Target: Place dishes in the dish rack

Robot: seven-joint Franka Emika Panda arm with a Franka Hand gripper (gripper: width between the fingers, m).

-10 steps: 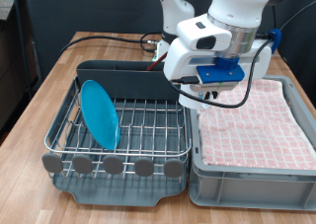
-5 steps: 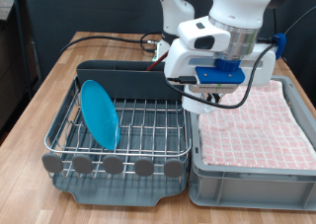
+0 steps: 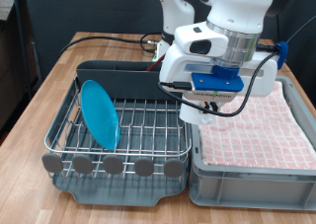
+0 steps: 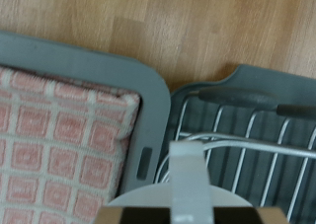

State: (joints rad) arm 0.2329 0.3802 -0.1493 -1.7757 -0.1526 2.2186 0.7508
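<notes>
The light-blue plate point(image 3: 99, 112) stands on edge in the left part of the silver wire dish rack point(image 3: 59, 127). My gripper point(image 3: 197, 110) hangs over the seam between the rack's right side and the grey crate. It is shut on a white mug point(image 3: 194, 115), held above the rack's right edge. In the wrist view the mug's white handle, between my fingers, stands in front of its round body, with rack wires point(image 4: 267, 145) beyond. A small reddish thing point(image 3: 157, 47) shows above the dark cutlery bin point(image 3: 114, 78); I cannot tell if it is the spoon.
The grey crate point(image 3: 247, 177) with red-checked cloth point(image 3: 259, 120) sits against the rack on the exterior view's right; it also shows in the wrist view point(image 4: 148, 94). A black cable point(image 3: 99, 38) lies on the wooden table behind the rack. Round feet line the rack's front.
The hand with the mug has moved a little towards the exterior view's camera. The plate has not moved.
</notes>
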